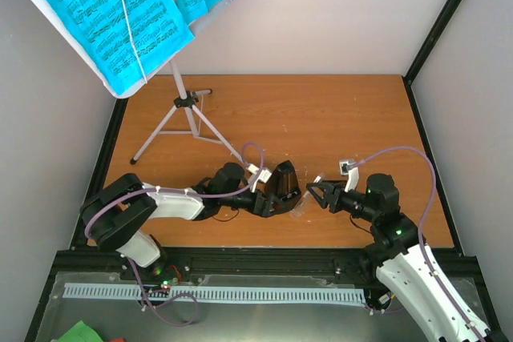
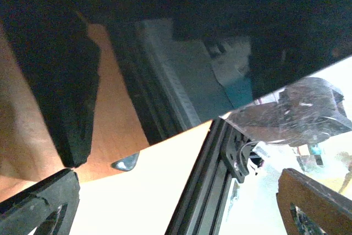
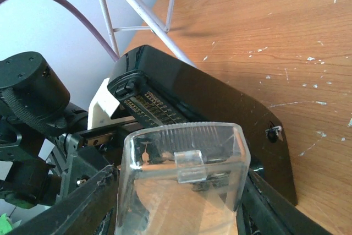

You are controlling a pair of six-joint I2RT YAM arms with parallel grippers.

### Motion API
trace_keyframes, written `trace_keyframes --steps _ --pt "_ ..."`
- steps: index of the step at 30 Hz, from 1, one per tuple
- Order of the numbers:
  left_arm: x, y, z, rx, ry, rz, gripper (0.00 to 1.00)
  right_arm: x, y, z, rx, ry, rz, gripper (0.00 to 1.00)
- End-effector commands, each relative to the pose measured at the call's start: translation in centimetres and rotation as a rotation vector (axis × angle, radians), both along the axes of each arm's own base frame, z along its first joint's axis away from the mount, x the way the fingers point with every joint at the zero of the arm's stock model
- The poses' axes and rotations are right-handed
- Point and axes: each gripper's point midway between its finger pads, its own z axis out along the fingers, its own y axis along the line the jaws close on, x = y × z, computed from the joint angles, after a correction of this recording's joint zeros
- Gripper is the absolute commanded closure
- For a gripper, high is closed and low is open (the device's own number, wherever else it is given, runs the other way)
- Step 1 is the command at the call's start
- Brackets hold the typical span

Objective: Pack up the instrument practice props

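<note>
The white music stand (image 1: 186, 102) rises at the back left, its desk carrying cyan sheet-music pages (image 1: 104, 14). The black metronome (image 1: 282, 182) stands upright on the table, scale face toward my right arm (image 3: 209, 97). My left gripper (image 1: 263, 195) sits behind it with its jaws wide apart (image 2: 176, 177). The metronome's glossy side (image 2: 220, 4) fills the top of the left wrist view. My right gripper (image 1: 315, 191) is shut on the clear plastic cover (image 3: 187, 158), held just in front of the metronome's face (image 3: 176, 191).
Two stand legs (image 3: 137, 9) spread across the table behind the metronome. A small white bracket sits on my right arm. A black frame rail (image 1: 256, 258) and a grey slotted duct (image 1: 216, 292) run along the near edge. Walls close in on both sides.
</note>
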Motion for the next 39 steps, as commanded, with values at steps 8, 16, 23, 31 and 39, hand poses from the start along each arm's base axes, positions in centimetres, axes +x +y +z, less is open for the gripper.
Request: trace_keyframes --steps 8,16,23,31,39 --pt "1.5 0.0 4.7 -0.075 -0.118 0.088 0.01 0.2 -0.9 -0.3 -0.045 -0.041 -0.045 0.47" --pt "3.9 5.5 11.4 -0.065 -0.217 0.183 0.0 1.0 -1.5 1.8 -0.093 -0.148 -0.083 0.48" --pt "6.7 10.5 17.1 -0.094 -0.307 0.228 0.01 1.6 -1.7 5.0 -0.113 -0.304 -0.121 0.49" --pt "9.9 14.4 16.4 0.087 -0.443 0.344 0.01 1.8 -1.9 7.4 -0.141 -0.424 -0.152 0.5" --pt "12.7 16.6 14.6 0.258 -0.569 0.437 0.01 1.9 -0.5 5.7 -0.223 -0.468 -0.144 0.51"
